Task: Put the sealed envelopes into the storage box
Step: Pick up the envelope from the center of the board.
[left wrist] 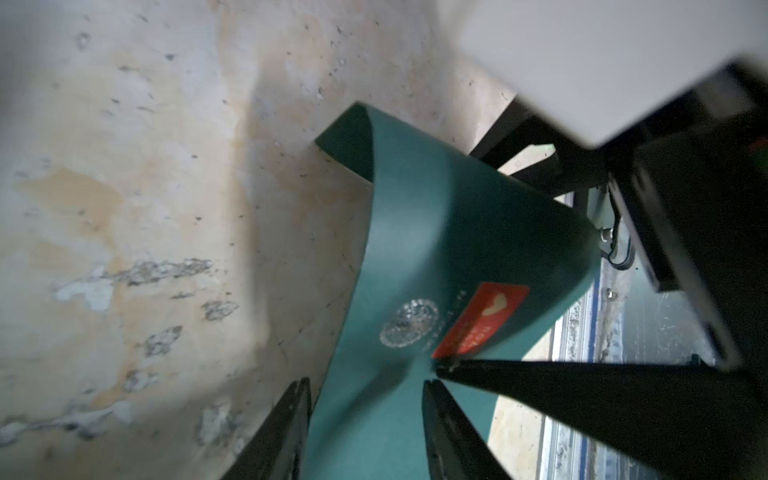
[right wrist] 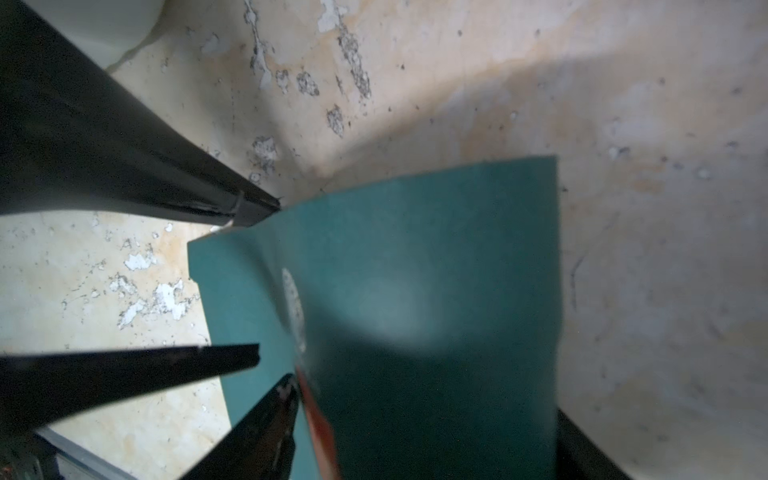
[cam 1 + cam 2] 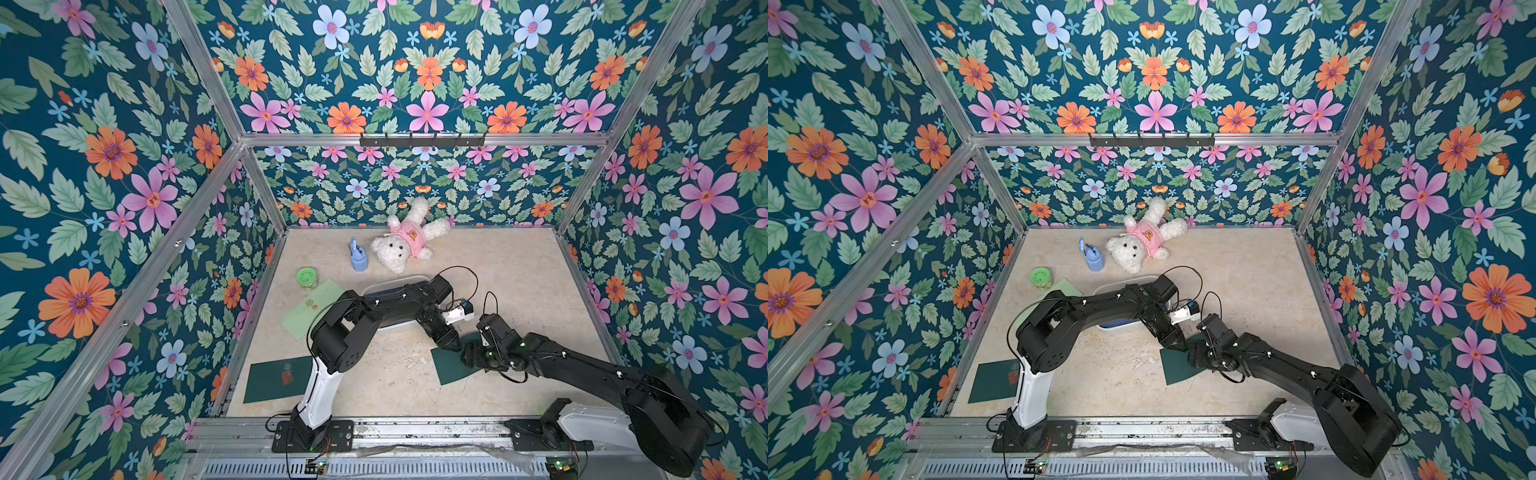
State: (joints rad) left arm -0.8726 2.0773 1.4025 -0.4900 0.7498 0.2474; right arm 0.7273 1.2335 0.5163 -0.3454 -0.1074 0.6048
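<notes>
Envelope in hand: dark green paper envelope [image 1: 415,232] with a round seal and a red sticker, bowed into a curve and partly raised off the beige marbled tabletop [image 3: 519,270]. Right gripper [image 2: 424,399] has one finger on its printed face, by the sticker, and the other behind it; judged clamped between them, which would explain the bow. Left gripper [image 1: 365,384] has its fingers apart with one end of the sheet between them; cannot tell whether they bear on the paper. Likely reason for both arms on one sheet: flat paper offers no edge to pinch until it buckles.

In both top views the two grippers meet right of centre, just in front of the shallow white plastic storage box [image 3: 399,328], which the left arm mostly hides. Still on the table, well apart: light green envelope [image 3: 309,307] and a second dark green envelope [image 3: 274,380]
</notes>
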